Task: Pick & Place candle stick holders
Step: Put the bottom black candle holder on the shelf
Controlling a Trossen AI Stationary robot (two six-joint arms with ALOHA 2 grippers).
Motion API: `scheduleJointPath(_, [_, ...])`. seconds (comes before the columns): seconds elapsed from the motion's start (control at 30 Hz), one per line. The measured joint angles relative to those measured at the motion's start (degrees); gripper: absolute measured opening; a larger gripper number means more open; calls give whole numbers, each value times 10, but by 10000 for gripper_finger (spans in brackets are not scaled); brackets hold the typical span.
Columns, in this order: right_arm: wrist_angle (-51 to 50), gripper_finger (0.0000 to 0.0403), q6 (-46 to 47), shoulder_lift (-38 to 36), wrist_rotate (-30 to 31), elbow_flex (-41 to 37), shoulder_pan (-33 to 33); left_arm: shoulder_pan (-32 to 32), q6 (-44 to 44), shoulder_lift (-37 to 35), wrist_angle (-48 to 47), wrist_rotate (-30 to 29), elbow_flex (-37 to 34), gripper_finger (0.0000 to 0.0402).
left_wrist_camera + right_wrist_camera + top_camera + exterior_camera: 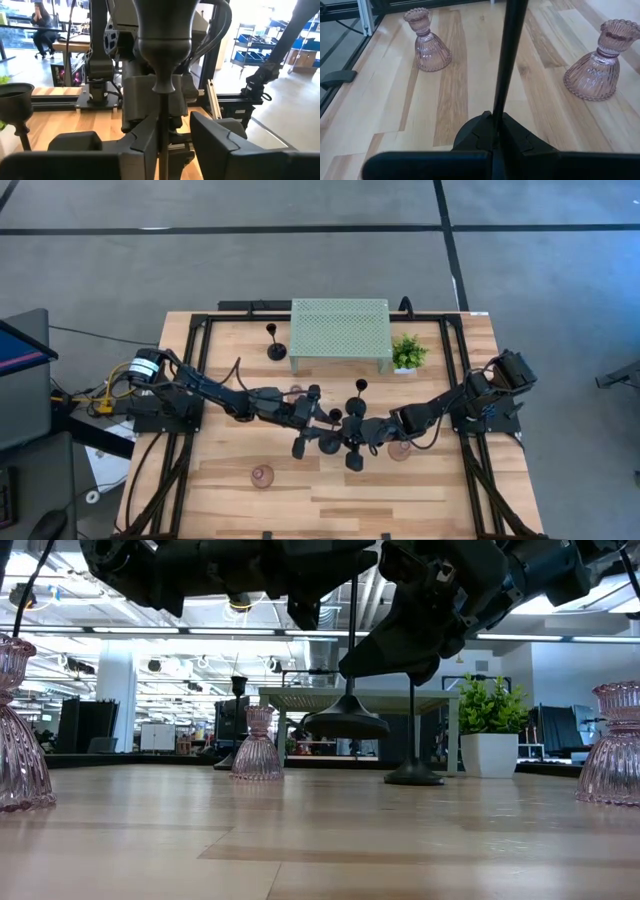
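Note:
My right gripper (496,122) is shut on a slim black candle stick holder over the table's middle. Its round base (345,723) hangs clear of the wood and its cup top (164,30) is up. My left gripper (172,127) is open, with one finger on each side of the same stem just below the cup. A second black holder (413,772) stands on its base behind it. A third (275,345) stands at the far left by the mesh stand. Three pinkish bulb-shaped holders (262,476) (400,450) (297,393) stand on the wood. My right gripper pinches the black holder's thin stem (504,95) between its two fingers. The fingers come slanting down from the table's right and lie across the stem. The holder hangs upright with its base lifted clear of the table.
The pale green mesh stand (340,330) and a small potted plant (407,352) are at the far side. Two pink holders (427,42) (597,65) stand on the wood below the held stem. Bare wood lies toward the near edge.

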Motion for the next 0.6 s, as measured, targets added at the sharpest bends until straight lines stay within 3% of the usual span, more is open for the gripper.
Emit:
scheduleJointPath(0.37, [0, 2, -1, 0, -1, 0, 0, 0, 2, 0, 0, -2, 0, 37])
scheduleJointPath(0.6, [0, 2, -1, 0, -1, 0, 0, 0, 7, 0, 0, -2, 0, 19])
